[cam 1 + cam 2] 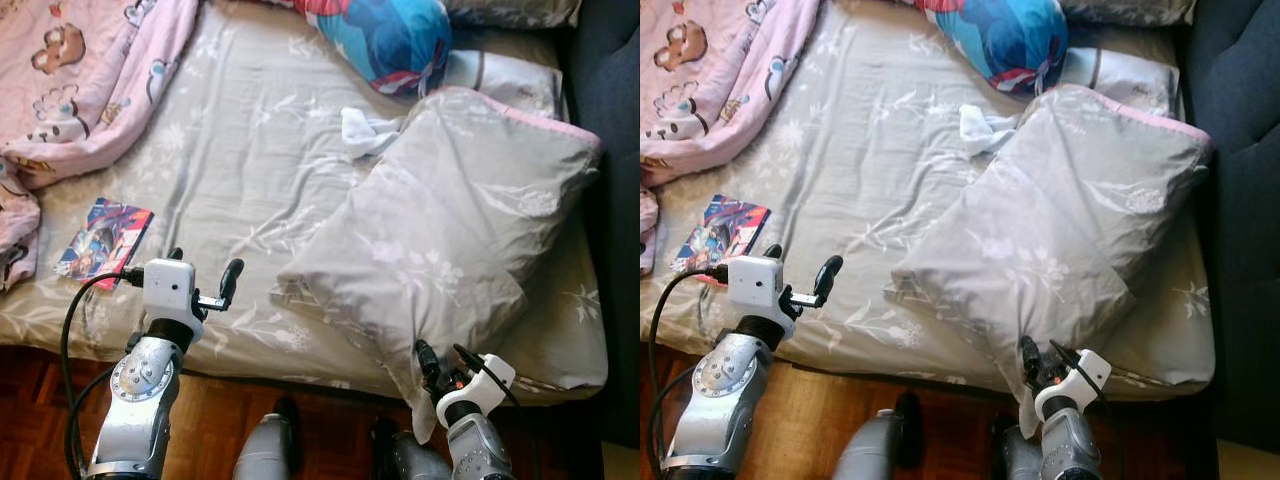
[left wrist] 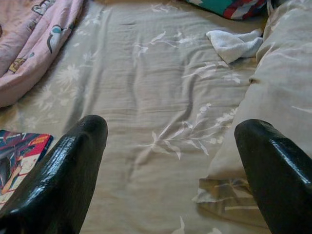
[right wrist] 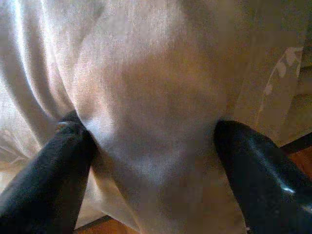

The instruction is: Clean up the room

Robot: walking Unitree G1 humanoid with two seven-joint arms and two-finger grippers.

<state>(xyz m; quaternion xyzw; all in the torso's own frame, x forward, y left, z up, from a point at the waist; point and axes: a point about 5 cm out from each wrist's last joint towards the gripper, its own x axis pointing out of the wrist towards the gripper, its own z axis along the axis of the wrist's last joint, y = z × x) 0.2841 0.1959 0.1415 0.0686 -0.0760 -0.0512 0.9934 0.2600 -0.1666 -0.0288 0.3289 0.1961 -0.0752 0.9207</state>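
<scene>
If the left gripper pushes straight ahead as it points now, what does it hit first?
Likely the bare grey bedsheet. The open left gripper aims between the comic book and the grey pillow, though depth is hard to judge.

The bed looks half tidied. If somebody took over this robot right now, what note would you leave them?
Left gripper: open, holding nothing, above the near edge of the bed.
Right gripper: fingers either side of the grey pillow's near corner fabric, which bulges between them; not closed yet.
Things: pillow lies slanted across the bed. Comic book lies near the bed's left edge, pink blanket bunched at the far left, white cloth mid-bed, blue cushion at the far end.
Done: nothing visibly put away.
Left: grip and straighten the pillow, fold the blanket, clear the book and cloth.
</scene>
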